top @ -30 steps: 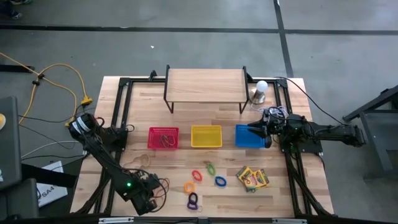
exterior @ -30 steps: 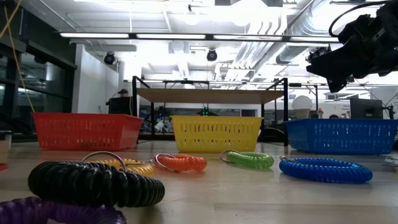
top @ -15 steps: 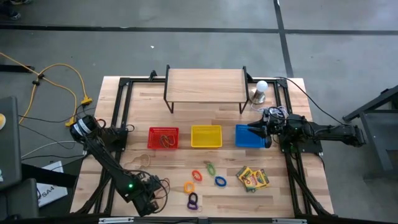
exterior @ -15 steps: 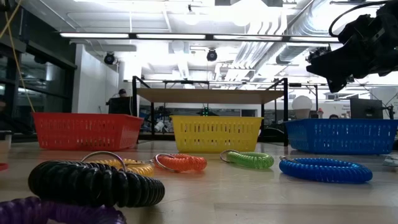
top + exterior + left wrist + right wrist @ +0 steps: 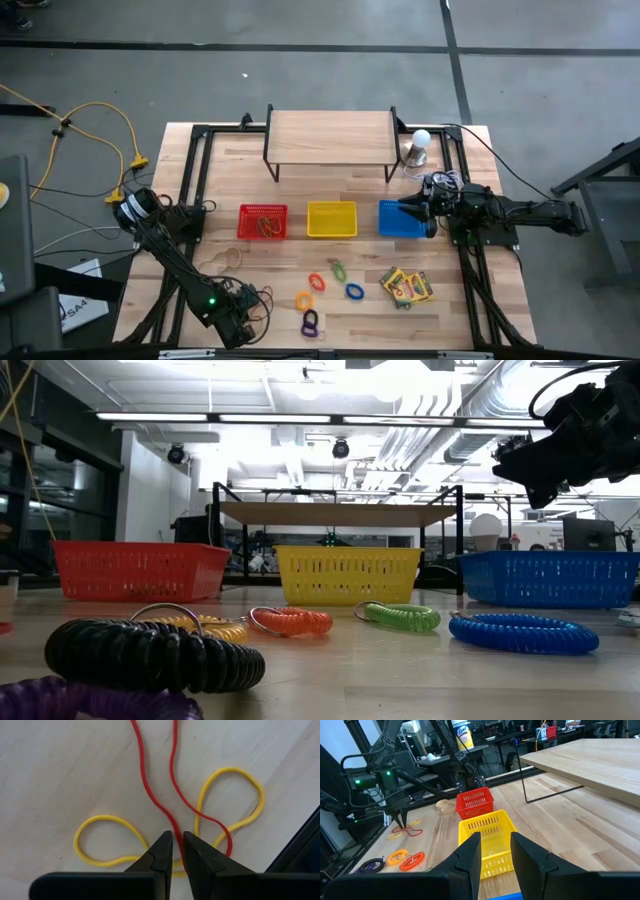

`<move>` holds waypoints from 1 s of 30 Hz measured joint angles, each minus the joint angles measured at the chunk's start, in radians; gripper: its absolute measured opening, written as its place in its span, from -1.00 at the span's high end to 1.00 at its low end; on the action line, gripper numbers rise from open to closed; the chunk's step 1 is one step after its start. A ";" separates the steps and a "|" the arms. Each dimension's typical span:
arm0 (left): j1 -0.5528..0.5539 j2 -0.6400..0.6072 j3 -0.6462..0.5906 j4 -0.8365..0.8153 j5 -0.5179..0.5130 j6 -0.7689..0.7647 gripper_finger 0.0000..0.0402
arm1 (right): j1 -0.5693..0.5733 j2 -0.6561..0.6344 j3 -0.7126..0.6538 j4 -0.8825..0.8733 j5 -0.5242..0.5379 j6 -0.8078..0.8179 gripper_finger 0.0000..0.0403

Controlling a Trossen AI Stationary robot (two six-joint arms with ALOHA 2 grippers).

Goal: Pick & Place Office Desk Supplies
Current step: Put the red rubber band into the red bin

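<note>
A red rubber band (image 5: 150, 785) and a yellow one (image 5: 107, 837) lie crossed on the wood near the table's front left. My left gripper (image 5: 177, 837) points down over them, its tips a narrow gap apart astride a red strand; it shows as well in the right wrist view (image 5: 400, 820). Coloured rings (image 5: 317, 282) and crayon boxes (image 5: 406, 286) lie at the front, right of it. My right gripper (image 5: 496, 840) waits open, level, above the blue basket (image 5: 392, 222). My left gripper comes from above, with one fingertip (image 5: 162, 845) on either side of one strand of the red rubber band (image 5: 170, 822), which lies flat on the table. Whether the tips touch the strand or the wood I cannot tell.
A red basket (image 5: 263, 221) with bands inside, a yellow basket (image 5: 332, 219) and the blue one stand in a row mid-table. Behind them is a wooden shelf (image 5: 330, 140), with a white bulb (image 5: 420, 145) and tangled white wire (image 5: 440, 182) at the back right. Tan bands (image 5: 222, 256) lie left.
</note>
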 joint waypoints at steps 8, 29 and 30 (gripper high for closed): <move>0.000 -0.007 0.000 0.003 0.001 0.021 0.80 | 0.000 0.000 0.000 0.000 0.000 0.000 0.54; 0.001 -0.013 0.000 0.003 -0.001 0.010 0.80 | 0.000 0.000 0.000 0.000 0.000 0.000 0.54; 0.001 -0.013 0.000 -0.001 -0.001 0.010 0.80 | 0.000 0.000 0.000 0.000 0.000 0.000 0.54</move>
